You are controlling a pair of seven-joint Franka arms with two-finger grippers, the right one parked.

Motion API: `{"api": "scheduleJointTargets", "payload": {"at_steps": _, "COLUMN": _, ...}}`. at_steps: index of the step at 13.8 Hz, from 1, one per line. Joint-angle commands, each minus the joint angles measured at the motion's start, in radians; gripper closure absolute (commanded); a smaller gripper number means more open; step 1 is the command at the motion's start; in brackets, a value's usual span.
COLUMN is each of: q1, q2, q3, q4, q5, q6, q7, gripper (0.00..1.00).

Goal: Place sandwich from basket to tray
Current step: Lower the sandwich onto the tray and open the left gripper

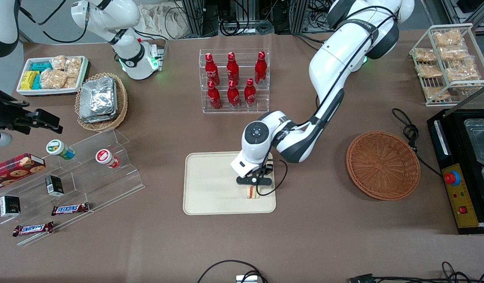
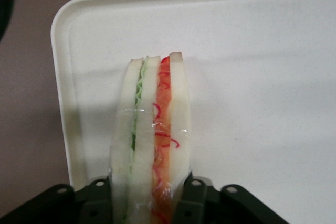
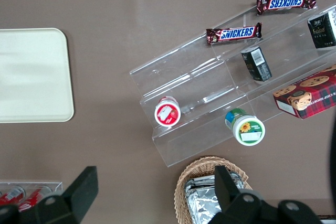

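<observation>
Reaches in from the working arm's end of the table, white upper links sloping down and forward to a bent elbow in dark grey. Turns at the rounded white wrist and points straight down. Carries the black two-finger gripper (image 1: 253, 191) directly below that wrist, low over the surface. Keeps both black fingers (image 2: 195, 199) pressed flat against the two bread faces of a small triangular wedge of pale white bread with orange-red and green filling layers (image 2: 152, 145), one finger on each side. Holds that wedge upright on edge between them, filling edge facing the wrist camera.
</observation>
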Motion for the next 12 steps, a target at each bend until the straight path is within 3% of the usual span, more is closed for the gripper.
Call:
{"api": "scheduleJointTargets", "payload": {"at_steps": 1, "q1": -0.012, "q2": 0.015, "q3": 0.006, "q4": 0.033, "q5": 0.021, "q6": -0.003, "q7": -0.037, "gripper": 0.08}}
{"api": "scheduleJointTargets", "payload": {"at_steps": 2, "q1": -0.012, "q2": 0.015, "q3": 0.006, "q4": 0.034, "q5": 0.021, "q6": -0.003, "q7": -0.050, "gripper": 0.00}}
{"api": "scheduleJointTargets", "payload": {"at_steps": 7, "q1": 0.001, "q2": -0.010, "q3": 0.006, "q4": 0.042, "q5": 0.019, "q6": -0.006, "q7": -0.090, "gripper": 0.00}}
{"api": "scheduleJointTargets", "payload": {"at_steps": 12, "q1": 0.026, "q2": -0.120, "q3": 0.029, "q4": 0.042, "q5": 0.021, "q6": -0.084, "q7": -0.195, "gripper": 0.00}}
